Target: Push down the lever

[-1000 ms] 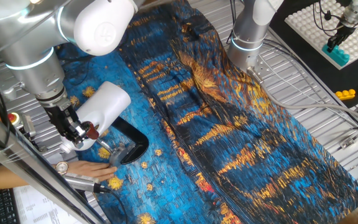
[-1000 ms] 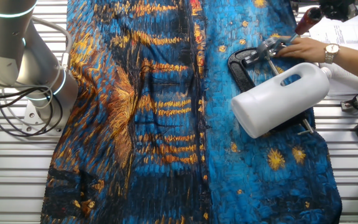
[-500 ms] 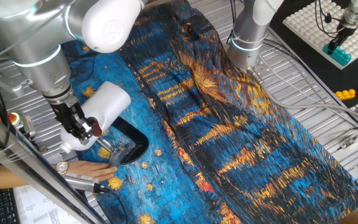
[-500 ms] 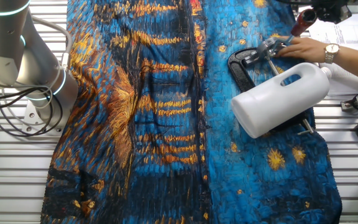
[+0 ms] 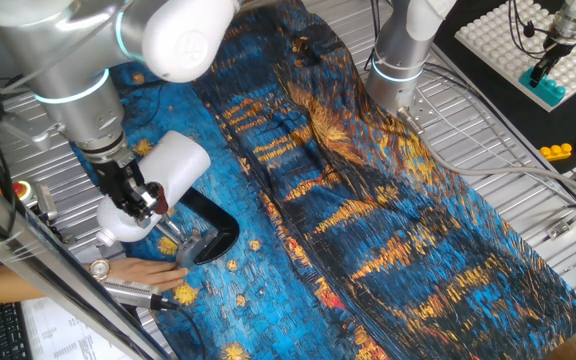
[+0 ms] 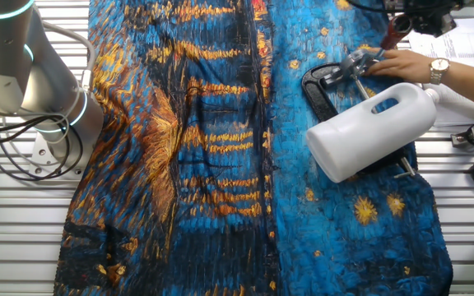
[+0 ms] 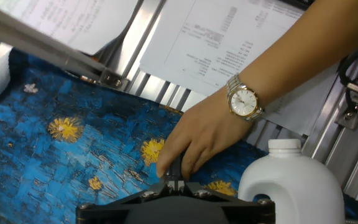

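Observation:
The lever is a thin silver rod with a small reddish-brown knob, rising from the black curved base beside a white bottle. My gripper sits right at the knob, fingers close together, apparently touching it. In the other fixed view the knob shows just under my gripper at the top right. In the hand view my gripper points down at a person's hand; the knob is hidden there.
The person's hand with a wristwatch holds the base down on the blue patterned cloth. The white bottle lies beside the base. A second robot base stands at the back. Papers lie off the cloth.
My arm has swung toward the white bottle and my gripper has moved along with the knob. The person's hand and the bottle have stayed put.

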Action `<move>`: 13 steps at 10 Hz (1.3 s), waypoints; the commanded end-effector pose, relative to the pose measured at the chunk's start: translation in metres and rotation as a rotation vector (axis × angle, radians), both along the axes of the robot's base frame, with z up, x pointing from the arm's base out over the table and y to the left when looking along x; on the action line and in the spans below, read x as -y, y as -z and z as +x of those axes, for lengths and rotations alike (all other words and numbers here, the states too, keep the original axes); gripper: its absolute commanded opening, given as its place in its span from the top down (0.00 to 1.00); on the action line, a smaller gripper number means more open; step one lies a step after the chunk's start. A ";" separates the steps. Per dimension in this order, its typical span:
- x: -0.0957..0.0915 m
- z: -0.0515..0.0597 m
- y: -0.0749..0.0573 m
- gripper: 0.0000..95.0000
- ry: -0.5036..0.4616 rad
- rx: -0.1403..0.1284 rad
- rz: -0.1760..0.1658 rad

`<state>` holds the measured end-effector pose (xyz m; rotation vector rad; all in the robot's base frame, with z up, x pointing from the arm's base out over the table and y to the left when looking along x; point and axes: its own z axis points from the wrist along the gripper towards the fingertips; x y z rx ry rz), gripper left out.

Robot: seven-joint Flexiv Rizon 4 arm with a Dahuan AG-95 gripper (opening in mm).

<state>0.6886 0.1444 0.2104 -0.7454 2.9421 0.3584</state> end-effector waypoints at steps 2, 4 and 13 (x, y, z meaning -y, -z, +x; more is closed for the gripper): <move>0.000 -0.003 0.002 1.00 -0.011 -0.004 -0.004; 0.002 -0.010 0.005 1.00 -0.015 -0.002 -0.004; 0.009 -0.037 0.021 1.00 -0.039 0.004 -0.029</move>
